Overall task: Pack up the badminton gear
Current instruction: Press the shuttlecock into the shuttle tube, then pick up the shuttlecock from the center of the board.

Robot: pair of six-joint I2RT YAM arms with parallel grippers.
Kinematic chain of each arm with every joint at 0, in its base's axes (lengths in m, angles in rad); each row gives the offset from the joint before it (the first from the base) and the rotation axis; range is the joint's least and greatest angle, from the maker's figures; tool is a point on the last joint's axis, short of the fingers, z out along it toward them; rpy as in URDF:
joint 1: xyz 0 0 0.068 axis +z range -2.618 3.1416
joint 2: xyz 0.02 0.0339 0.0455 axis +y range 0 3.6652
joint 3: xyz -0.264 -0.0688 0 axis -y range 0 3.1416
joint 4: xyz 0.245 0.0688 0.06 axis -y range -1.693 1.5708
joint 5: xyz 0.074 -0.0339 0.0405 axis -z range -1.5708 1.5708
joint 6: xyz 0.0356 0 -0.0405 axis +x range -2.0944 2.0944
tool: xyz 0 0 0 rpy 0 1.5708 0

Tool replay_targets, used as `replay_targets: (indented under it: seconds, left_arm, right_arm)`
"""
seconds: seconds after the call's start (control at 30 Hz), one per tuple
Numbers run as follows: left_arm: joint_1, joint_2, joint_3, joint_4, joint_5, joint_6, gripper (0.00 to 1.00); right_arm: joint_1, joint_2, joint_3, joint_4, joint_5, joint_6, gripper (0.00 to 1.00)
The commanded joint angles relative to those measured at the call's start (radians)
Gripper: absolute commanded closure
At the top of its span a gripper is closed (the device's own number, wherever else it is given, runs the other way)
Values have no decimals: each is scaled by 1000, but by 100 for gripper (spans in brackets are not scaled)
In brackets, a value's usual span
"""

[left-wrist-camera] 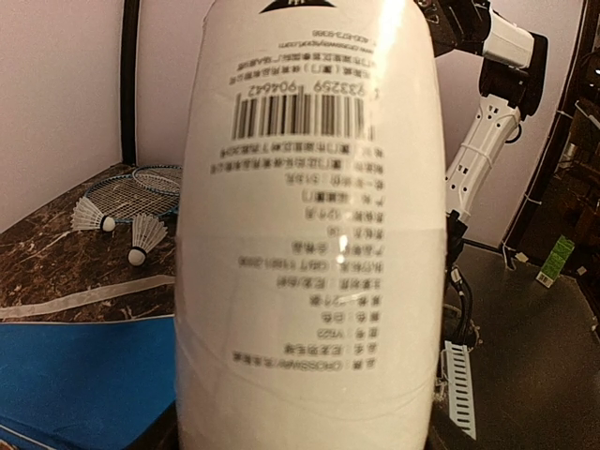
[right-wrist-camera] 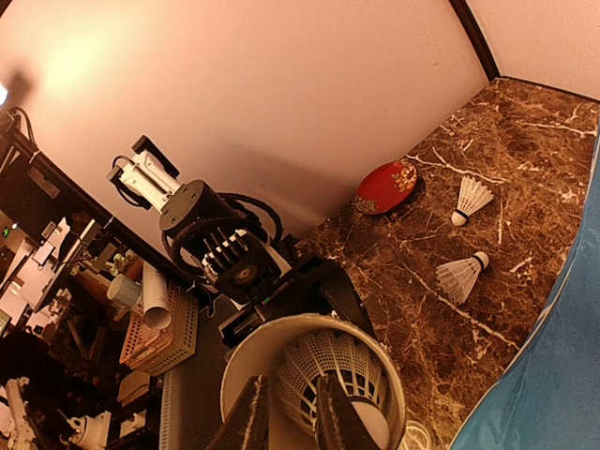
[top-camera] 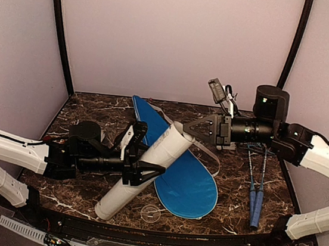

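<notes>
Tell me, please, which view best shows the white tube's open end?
The right wrist view: it looks into the white tube, showing its rim and the shuttlecock inside. The top external view shows the tube's length, its mouth blocked by the right gripper. The left wrist view shows only its label side.

I see a glossy, smooth white tube, a plastic shuttlecock, a polished marbled table and a matt blue cover.

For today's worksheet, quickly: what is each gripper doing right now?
Left gripper: closed on the white tube.
Right gripper: nearly shut at the tube's mouth, over a shuttlecock; whether it grips cannot be told.
</notes>
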Motion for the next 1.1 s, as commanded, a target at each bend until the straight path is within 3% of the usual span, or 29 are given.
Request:
replay_targets:
  seconds: [0.0, 0.1, 0.33, 0.57, 1.07]
  left_arm:
    - [-3, -4, -31, 44, -37, 31, 36]
    - [0, -21, -25, 14, -76, 37, 36]
    - [46, -121, -7, -157, -136, 47, 36]
    - [159, -281, -1, -355, -166, 67, 36]
    - [614, -373, 144, -682, 10, 155, 36]
  right_arm:
    - [-4, -31, 34, 9, 44, -19, 73]
    - [-20, -61, 41, -23, 151, -18, 62]
    - [-67, -59, 15, -166, 398, 36, 48]
    - [-62, 20, -12, -190, 442, 98, 36]
    - [104, 386, 110, -109, 554, 215, 25]
